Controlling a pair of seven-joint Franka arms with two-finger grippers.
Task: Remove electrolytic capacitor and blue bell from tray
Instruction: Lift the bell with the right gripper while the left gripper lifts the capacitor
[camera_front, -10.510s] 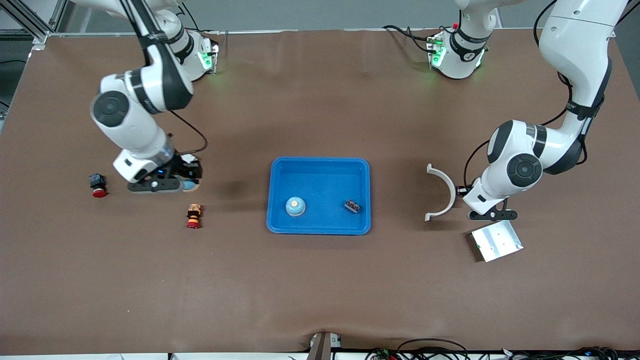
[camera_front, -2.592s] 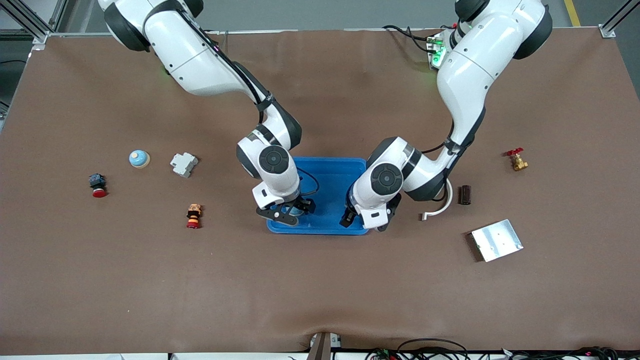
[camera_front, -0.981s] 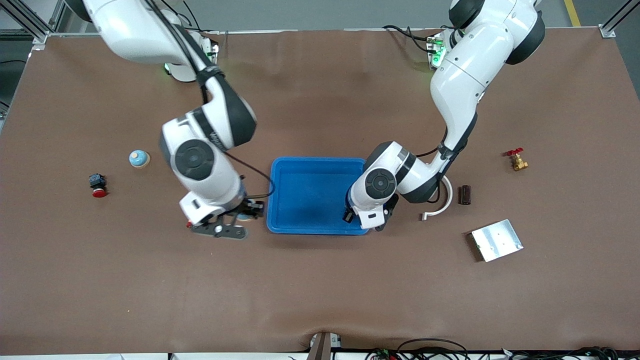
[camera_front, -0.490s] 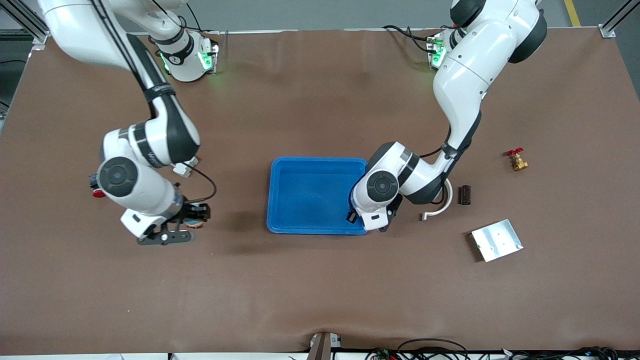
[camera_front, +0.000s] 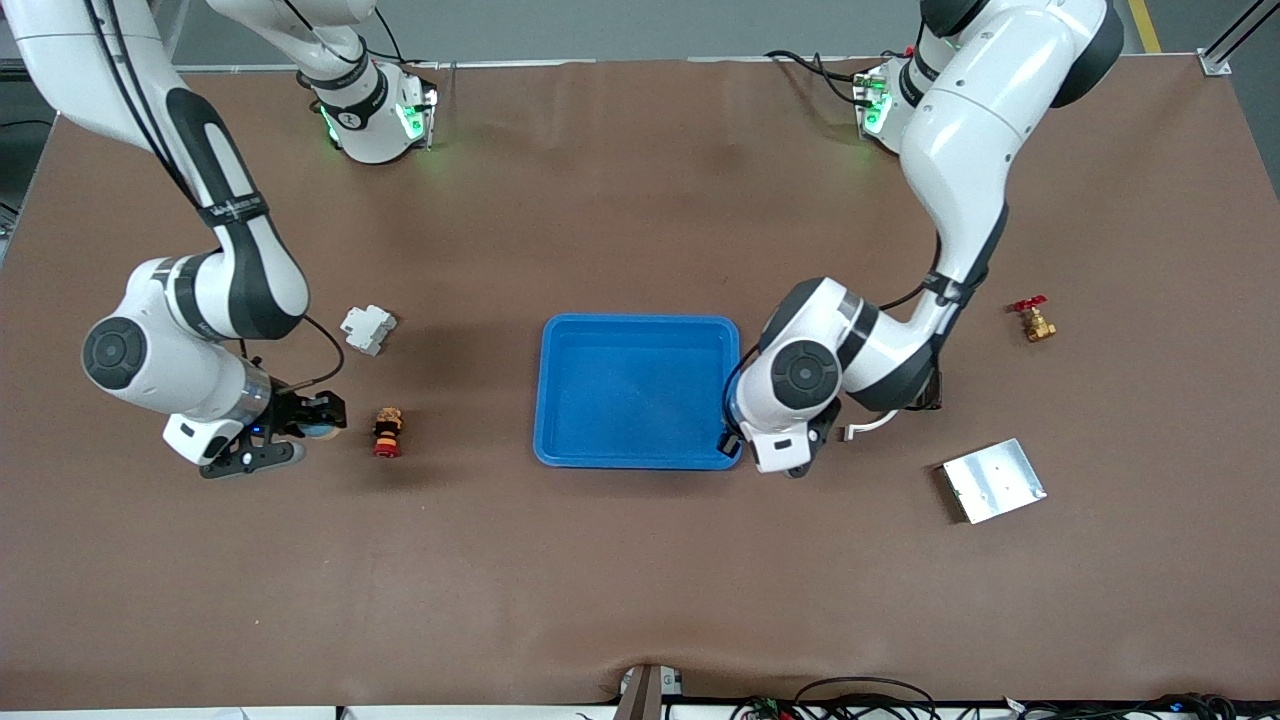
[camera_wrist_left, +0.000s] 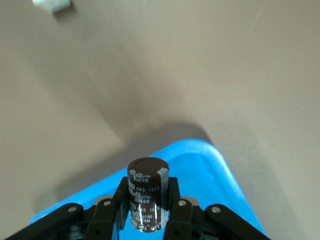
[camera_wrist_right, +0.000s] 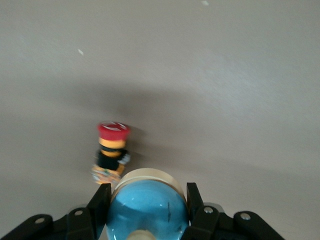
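Note:
My right gripper (camera_front: 305, 428) is shut on the blue bell (camera_front: 322, 431) and holds it low over the table, beside a red-capped push button (camera_front: 387, 432). In the right wrist view the bell (camera_wrist_right: 147, 212) fills the gap between the fingers of that gripper (camera_wrist_right: 147, 195), with the button (camera_wrist_right: 112, 150) just ahead. My left gripper (camera_front: 738, 432) is over the blue tray's (camera_front: 640, 322) corner at the left arm's end. In the left wrist view that gripper (camera_wrist_left: 148, 189) is shut on a dark brown capacitor (camera_wrist_left: 147, 186), upright, above the tray's corner (camera_wrist_left: 210, 165).
A white breaker (camera_front: 367, 329) lies between the right arm and the tray. A brass valve with a red handle (camera_front: 1032, 320), a metal plate (camera_front: 993, 480) and a white curved piece (camera_front: 868, 427), partly hidden, lie at the left arm's end.
The right arm has carried the bell out of the tray and toward the right arm's end, past the push button. The left gripper has shifted with the capacitor to the tray's corner.

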